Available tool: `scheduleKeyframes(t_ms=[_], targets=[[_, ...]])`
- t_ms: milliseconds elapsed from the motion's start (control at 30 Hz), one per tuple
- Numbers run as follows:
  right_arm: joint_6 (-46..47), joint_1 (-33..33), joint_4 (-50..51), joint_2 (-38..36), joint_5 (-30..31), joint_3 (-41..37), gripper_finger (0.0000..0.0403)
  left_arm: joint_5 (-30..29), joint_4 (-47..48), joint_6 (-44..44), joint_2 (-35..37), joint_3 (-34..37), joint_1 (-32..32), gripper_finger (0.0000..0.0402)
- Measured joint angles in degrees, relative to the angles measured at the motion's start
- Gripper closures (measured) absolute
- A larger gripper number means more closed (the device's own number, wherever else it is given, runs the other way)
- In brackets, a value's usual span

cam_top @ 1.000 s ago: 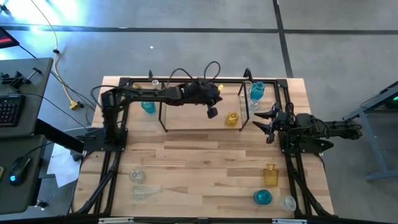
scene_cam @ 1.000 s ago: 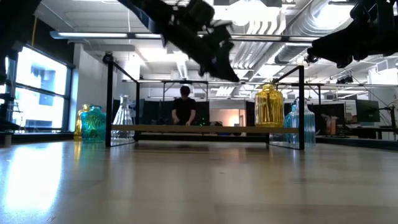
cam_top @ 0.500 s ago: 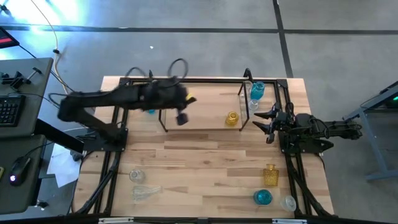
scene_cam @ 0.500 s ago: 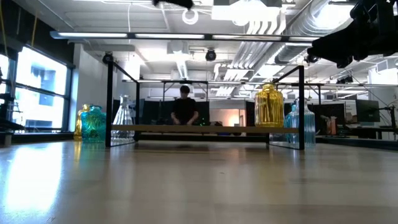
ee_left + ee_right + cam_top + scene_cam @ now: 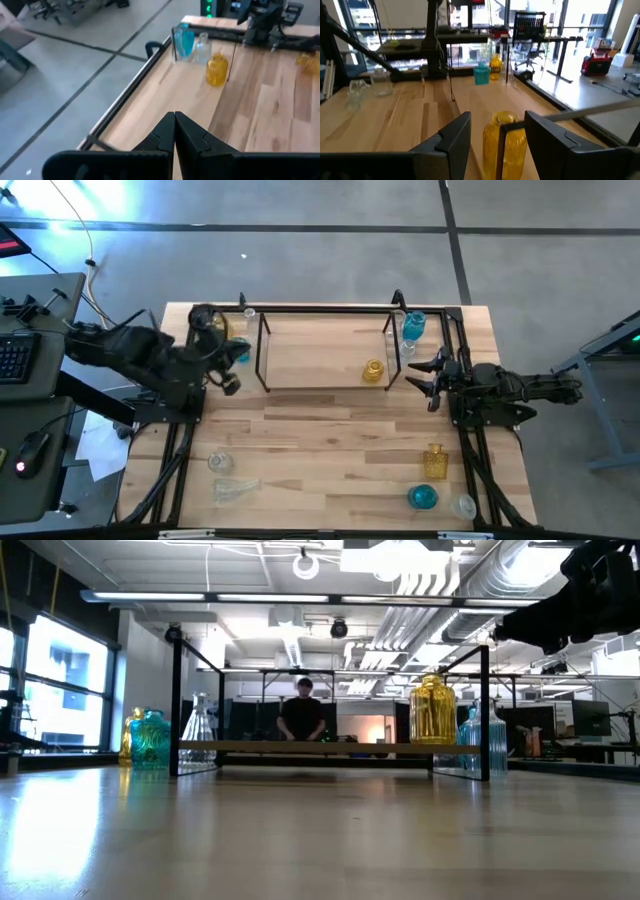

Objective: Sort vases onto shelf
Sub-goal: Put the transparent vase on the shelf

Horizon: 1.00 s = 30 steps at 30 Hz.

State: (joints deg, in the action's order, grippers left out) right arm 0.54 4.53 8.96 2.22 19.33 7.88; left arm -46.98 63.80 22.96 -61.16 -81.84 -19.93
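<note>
The shelf [image 5: 262, 350] of thin black rods stands along the table's far side. One amber vase [image 5: 373, 370] rests on its floor near the right end, upright. My left gripper [image 5: 230, 384] hovers shut and empty off the shelf's left end, beside a blue vase [image 5: 238, 352], an amber vase [image 5: 215, 326] and a clear vase [image 5: 247, 315]. My right gripper [image 5: 428, 379] stands open at the shelf's right end, pointing at the shelved amber vase [image 5: 505, 142] without touching it. A blue vase [image 5: 413, 325] and a clear vase [image 5: 392, 340] stand behind it.
Near the front edge stand two clear vases [image 5: 225, 477] on the left, and an amber vase [image 5: 434, 462], a blue vase [image 5: 423, 498] and a clear vase [image 5: 463, 506] on the right. A black frame [image 5: 185, 430] edges the table. A person [image 5: 303, 715] stands far behind.
My left gripper has pulled back from over the shelf's middle toward the table's left edge and risen out of the low view, staying shut. The amber vase on the shelf has not moved.
</note>
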Motion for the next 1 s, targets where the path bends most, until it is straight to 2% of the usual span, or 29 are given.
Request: scheduleKeyframes(t_ms=[100,200,500,733,1000], targets=[[2.48,0.00,1.20,0.01,-0.02,0.00,0.0233,-3.30,4.99,5.77,0.11,0.92,-4.14,0.0402],[3.84,0.00,1.08,0.02,-0.02,0.00,0.0233,-6.35,6.99,10.58,0.92,4.83,-8.14,0.0402],[3.37,-0.01,-4.66,0.00,-0.04,0.00,0.0233,-14.88,7.66,27.64,8.72,18.03,-18.69,0.0402],[1.95,-0.01,-6.17,0.00,-0.04,0.00,0.0233,-15.69,6.24,38.04,14.89,27.15,-23.76,0.0401],[1.98,-0.01,-6.63,0.00,-0.02,0.00,0.0233,-17.45,5.20,46.00,15.49,36.70,-26.79,0.0402]])
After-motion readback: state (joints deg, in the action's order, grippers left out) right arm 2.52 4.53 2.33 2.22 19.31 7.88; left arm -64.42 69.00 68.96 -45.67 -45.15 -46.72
